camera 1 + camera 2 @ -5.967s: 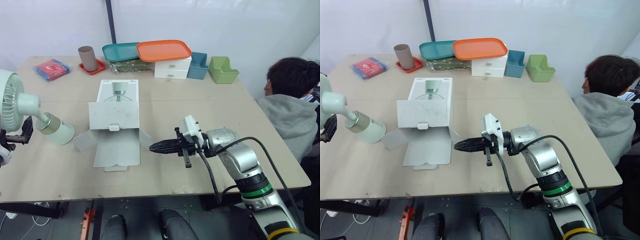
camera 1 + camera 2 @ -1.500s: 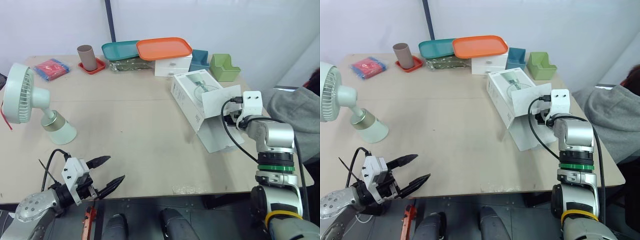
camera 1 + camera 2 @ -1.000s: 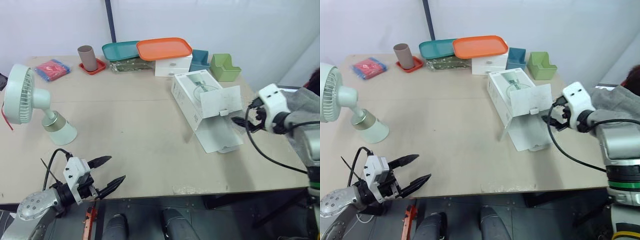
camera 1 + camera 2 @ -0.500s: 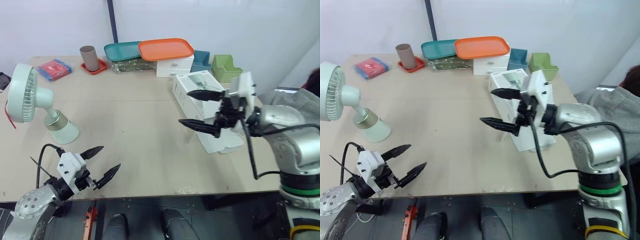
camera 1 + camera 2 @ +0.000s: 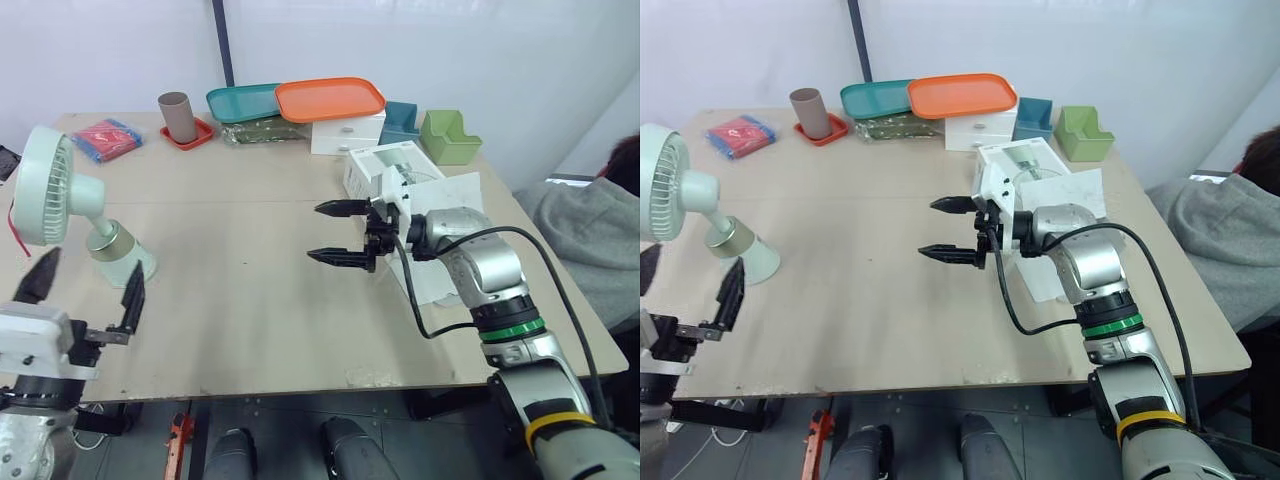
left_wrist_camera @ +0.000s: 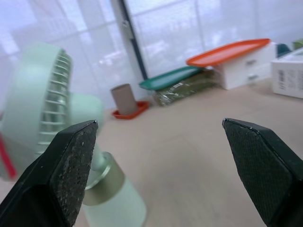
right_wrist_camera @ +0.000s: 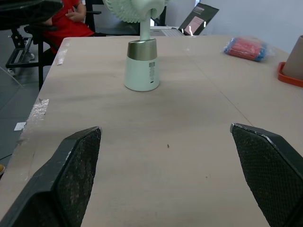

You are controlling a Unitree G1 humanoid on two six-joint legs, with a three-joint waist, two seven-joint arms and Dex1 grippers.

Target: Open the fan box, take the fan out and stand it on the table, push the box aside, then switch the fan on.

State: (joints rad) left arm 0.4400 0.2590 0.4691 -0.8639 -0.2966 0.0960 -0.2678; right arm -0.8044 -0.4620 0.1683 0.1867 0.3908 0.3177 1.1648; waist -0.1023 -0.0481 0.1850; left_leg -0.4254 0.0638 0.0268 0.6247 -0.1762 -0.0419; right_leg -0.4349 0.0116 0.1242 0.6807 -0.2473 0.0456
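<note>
The pale green fan point(image 5: 55, 190) stands upright on its round base point(image 5: 127, 264) at the table's left side. Its white box point(image 5: 392, 172) lies at the right with a flap point(image 5: 455, 193) hanging open. My left gripper point(image 5: 88, 287) is open at the front left edge, just in front of the fan's base, and holds nothing; the left wrist view shows the fan point(image 6: 45, 109) close ahead. My right gripper point(image 5: 318, 232) is open and empty over the table's middle, left of the box, pointing toward the fan point(image 7: 140, 66).
Along the back edge stand a brown cup point(image 5: 177, 115) on a red coaster, a teal tray point(image 5: 240, 102), an orange tray point(image 5: 330, 98) on white drawers point(image 5: 345, 136), a blue bin point(image 5: 400, 122) and a green bin point(image 5: 448, 138). A red packet point(image 5: 105, 138) lies back left. A person in grey point(image 5: 590, 235) sits at the right.
My left gripper has moved to face the fan's base. The right gripper has opened and moved away from the box. The box has moved to the right; the fan has stayed put.
</note>
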